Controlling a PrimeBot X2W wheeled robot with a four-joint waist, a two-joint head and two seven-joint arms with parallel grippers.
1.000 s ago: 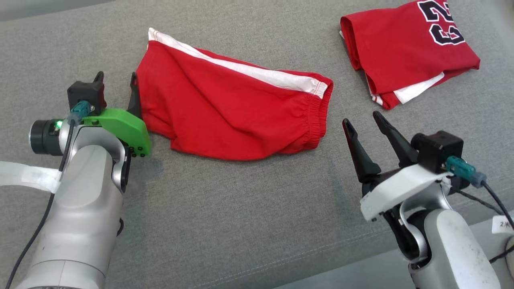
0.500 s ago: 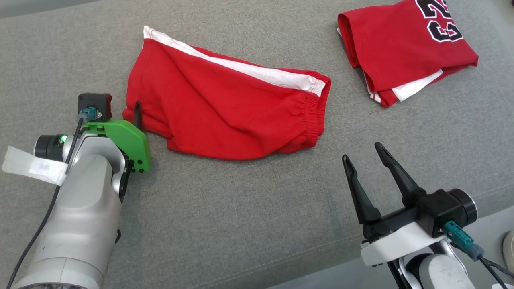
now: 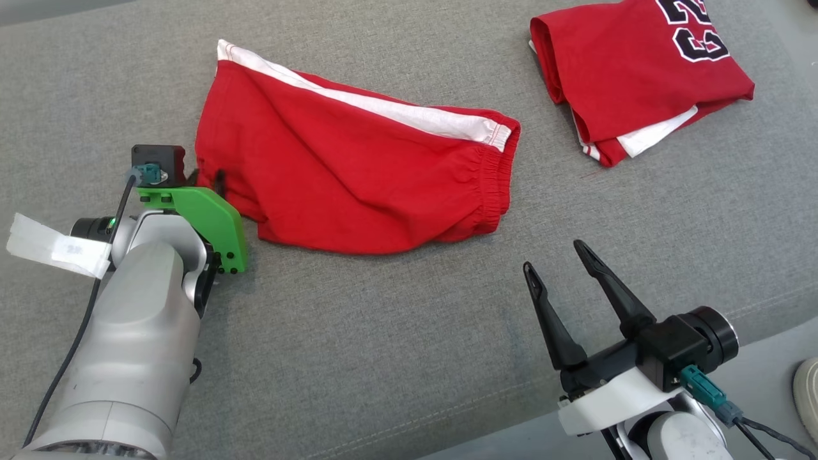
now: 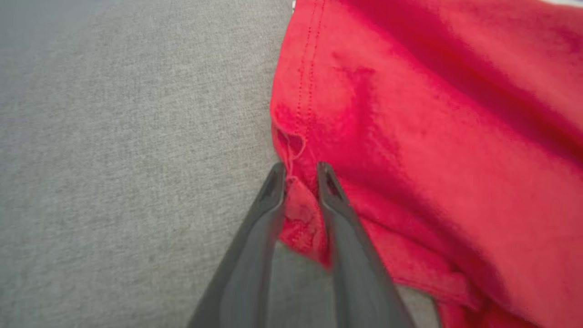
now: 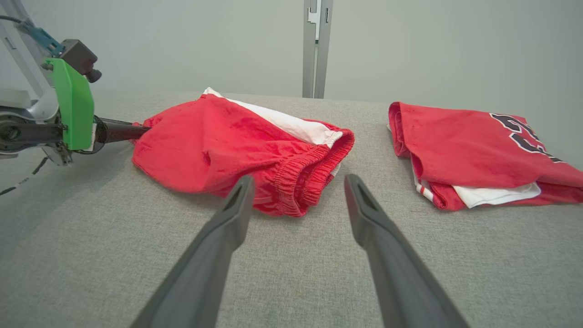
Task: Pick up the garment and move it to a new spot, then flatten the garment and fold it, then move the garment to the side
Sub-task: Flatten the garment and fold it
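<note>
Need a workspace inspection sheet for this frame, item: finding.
surface: grey cloth, flat.
job's things: shorts, red with white stripe, crumpled, lying centre.
clutter: folded jersey, far right, apart from shorts.
grippers: left gripper fingers pinch shorts' hem corner; right gripper open, empty, short of the waistband.
cables: left cable down left arm; right cable off right wrist.
surroundings: pale wall, metal post.

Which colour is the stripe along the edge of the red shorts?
White. The stripe on the shorts shows best in the head view.
</note>
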